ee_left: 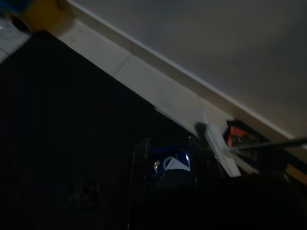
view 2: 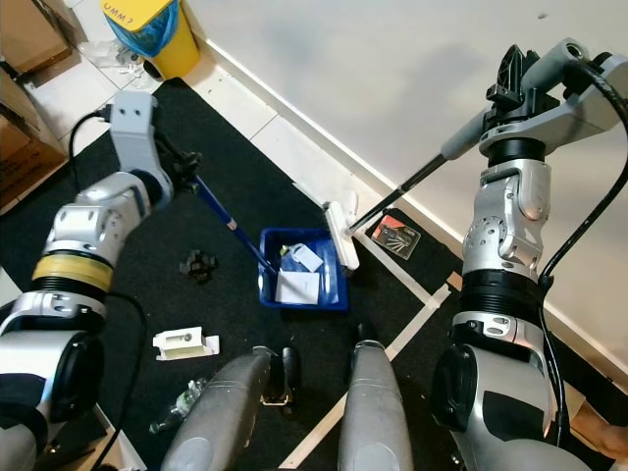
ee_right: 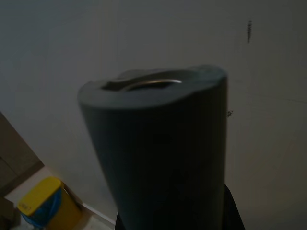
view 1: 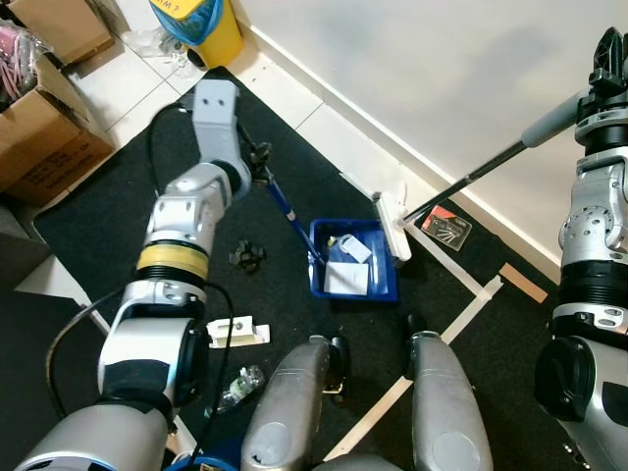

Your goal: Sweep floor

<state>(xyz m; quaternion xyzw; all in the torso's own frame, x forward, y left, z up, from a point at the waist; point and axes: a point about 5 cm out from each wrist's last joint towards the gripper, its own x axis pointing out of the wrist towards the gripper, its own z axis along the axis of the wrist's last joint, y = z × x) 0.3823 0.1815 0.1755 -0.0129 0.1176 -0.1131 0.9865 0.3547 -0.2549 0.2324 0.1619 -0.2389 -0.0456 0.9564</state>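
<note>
The right gripper (view 2: pixel 512 90) is raised near the white wall, its jaws clamped around the grey grip of the broom (view 2: pixel 412 182). From there the black shaft slants down to the white broom head (view 1: pixel 392 226), which rests at the far right corner of the blue dustpan (view 1: pixel 355 260), touching its rim where the black mat (view 1: pixel 118 206) meets the pale floor tiles (view 1: pixel 324 123) along the wall. In the right wrist view the grey grip end (ee_right: pixel 158 143) stands right in front of the camera.

The left gripper (view 1: pixel 259 157) holds the upper end of the blue dustpan handle (view 1: pixel 289 211), jaws closed on it. The handle runs down into the pan, which sits on the mat and holds white paper scraps (view 1: pixel 346 277) (one larger sheet, a smaller piece beyond it).

On the mat to the left of the pan lies a small black object (view 1: pixel 247 256); nearer the robot lie a white plastic piece (view 1: pixel 237 334) and a crumpled clear bottle (view 1: pixel 238 385). A red and black card (view 1: pixel 447 228) lies just beyond the broom head by the tape lines (view 1: pixel 461 314). A yellow bin (view 1: pixel 201 25) stands at the mat's far corner, cardboard boxes (view 1: pixel 44 137) at its left edge.
</note>
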